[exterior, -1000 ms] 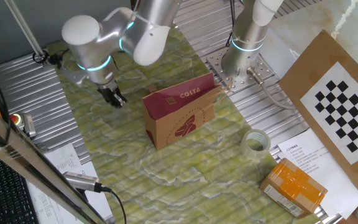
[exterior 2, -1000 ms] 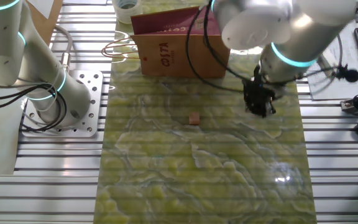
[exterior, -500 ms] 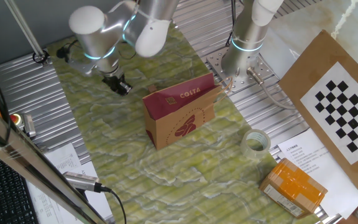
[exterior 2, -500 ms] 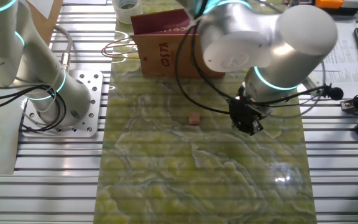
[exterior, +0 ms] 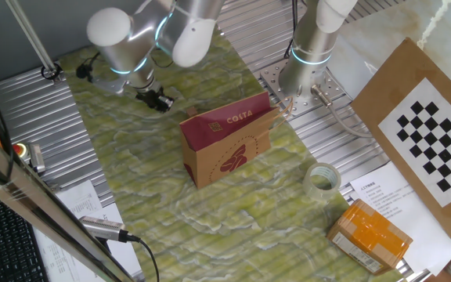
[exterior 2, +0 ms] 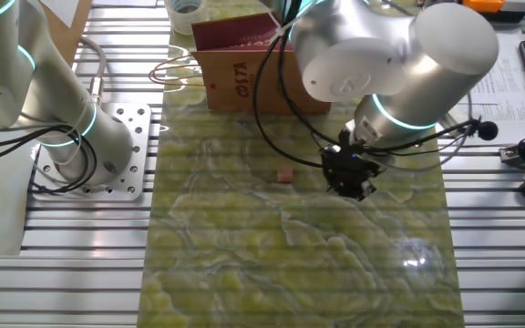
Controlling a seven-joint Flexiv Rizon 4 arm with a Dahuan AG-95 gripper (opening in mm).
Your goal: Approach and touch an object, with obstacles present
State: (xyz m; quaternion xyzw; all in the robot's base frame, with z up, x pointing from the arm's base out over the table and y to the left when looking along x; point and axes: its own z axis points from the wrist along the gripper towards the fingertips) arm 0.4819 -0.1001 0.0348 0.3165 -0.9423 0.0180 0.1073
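over green mat [exterior 2: 244, 255], jaws [exterior 2: 346, 182] now nearer cube [exterior 2: 285, 173].

We see both views bright and evenly lit, with soft, weak shadows under the arm [exterior 2: 390, 64] and paper bag [exterior: 227, 139]. A small white glare spot sits on the green mat [exterior 2: 414, 261]. The pictures are a little soft; nearby poles [exterior: 30, 200] look blurred

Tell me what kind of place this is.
Most likely a robotics lab bench: a second robot arm bolted to a slotted metal table, a checkerboard calibration board, and a green marbled mat as workspace.
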